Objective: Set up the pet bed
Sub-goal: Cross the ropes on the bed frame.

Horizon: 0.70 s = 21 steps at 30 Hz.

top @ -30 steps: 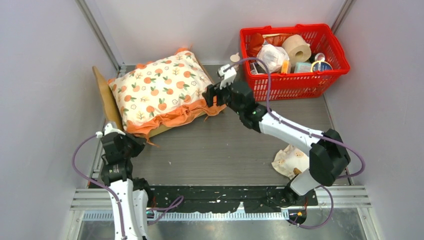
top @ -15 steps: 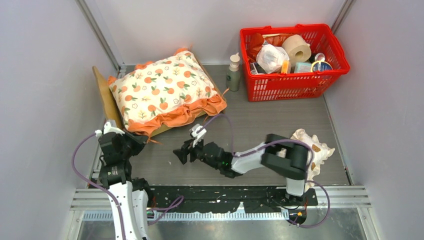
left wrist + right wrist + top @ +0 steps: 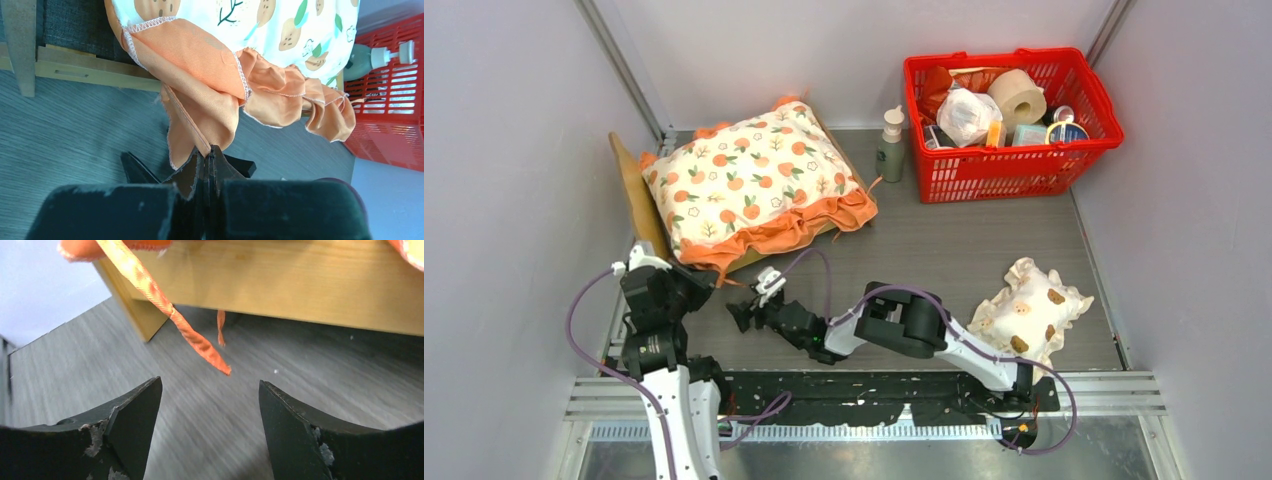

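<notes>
1. The red basket sits at the far right corner. In it I see a toilet roll, a white wrapped bundle, a round tin and small items I can't make out.
2. The pump bottle stands upright just beside the basket's left wall, outside it.
3. The pet bed is at far left. Its wood frame is mostly hidden under the cushion lying on it, and the headboard edge shows toward the left wall.
4. Left gripper: jaws pressed together on the cushion's orange ruffle at the bed's near corner.
5. Right gripper: spread wide, low over the table, facing the bed's near wooden rail.
6. The spotted pillow lies at near right, well apart from the bed.
7. The table is dark grey wood-grain. Plain pale walls close it in on three sides.
</notes>
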Tool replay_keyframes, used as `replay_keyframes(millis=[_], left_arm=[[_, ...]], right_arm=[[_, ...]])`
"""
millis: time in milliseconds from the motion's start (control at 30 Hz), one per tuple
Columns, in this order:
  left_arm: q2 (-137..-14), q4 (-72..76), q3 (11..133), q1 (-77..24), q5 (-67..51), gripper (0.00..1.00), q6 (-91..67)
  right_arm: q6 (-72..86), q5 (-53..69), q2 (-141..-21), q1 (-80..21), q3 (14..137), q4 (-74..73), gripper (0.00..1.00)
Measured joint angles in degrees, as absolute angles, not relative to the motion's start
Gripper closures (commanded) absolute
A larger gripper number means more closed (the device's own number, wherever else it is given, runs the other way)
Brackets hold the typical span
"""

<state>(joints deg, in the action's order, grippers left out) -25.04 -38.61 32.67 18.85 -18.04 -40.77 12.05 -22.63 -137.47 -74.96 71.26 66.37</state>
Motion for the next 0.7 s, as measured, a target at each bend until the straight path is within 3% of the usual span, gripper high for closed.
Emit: replay_keyframes(millis=[367, 700], left_arm=[[-24.14, -37.01, 31.03, 18.85, -16.95, 1.0, -43.27], [-25.36, -35.35, 31.05, 18.85, -17.02, 1.0, -43.55]], right_arm=[[4.1, -27.35, -148.44, -74.48, 84.29, 69.93, 0.24], [3.03, -19.99, -153.69, -70.06, 92.6, 70.85, 0.26]])
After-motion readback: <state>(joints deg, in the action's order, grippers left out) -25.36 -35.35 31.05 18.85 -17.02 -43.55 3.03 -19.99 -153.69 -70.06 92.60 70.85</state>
